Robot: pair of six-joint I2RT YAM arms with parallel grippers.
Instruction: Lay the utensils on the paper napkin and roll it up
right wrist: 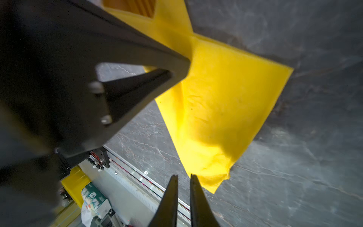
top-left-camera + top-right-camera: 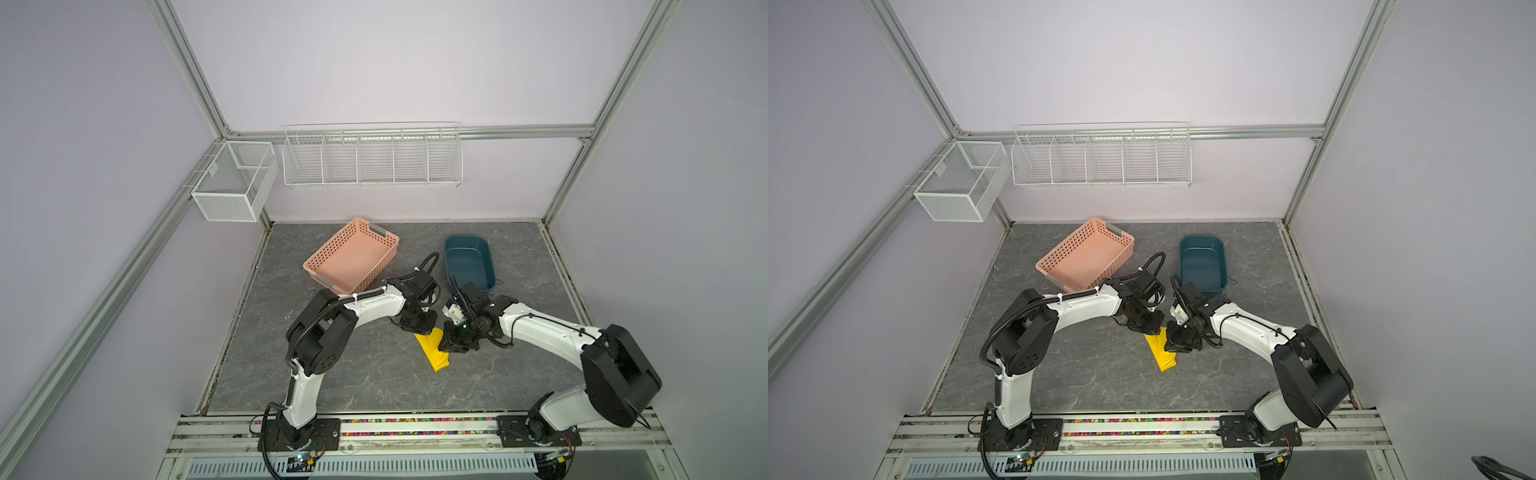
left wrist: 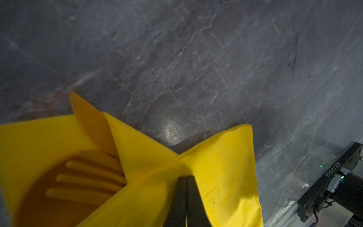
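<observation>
Looking in both top views, you find the paper napkin (image 2: pixel 432 353) folded into a narrow yellow strip at the middle of the tabletop (image 2: pixel 353 374), with the left pincer (image 2: pixel 424 329) at its twelve-o'clock end and the right pincer (image 2: pixel 451 348) at two o'clock. Left wrist: that pincer clamps a soft fold, with the orange utensils (image 3: pixel 88 176) tucked inside, ridged fork tines showing. Right wrist: tips barely parted, holding nothing. Thin, limp paper will likely tear, so take hold where layers double.

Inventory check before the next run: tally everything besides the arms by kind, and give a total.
Table bins: 2, pink basket, teal tub
Wall racks: 2, mesh box, divided wire shelf
Paper napkin: 1, yellow, folded narrow
Utensils in sight: 2, a fork inside the napkin and another's tip poking out
Total: 7
</observation>
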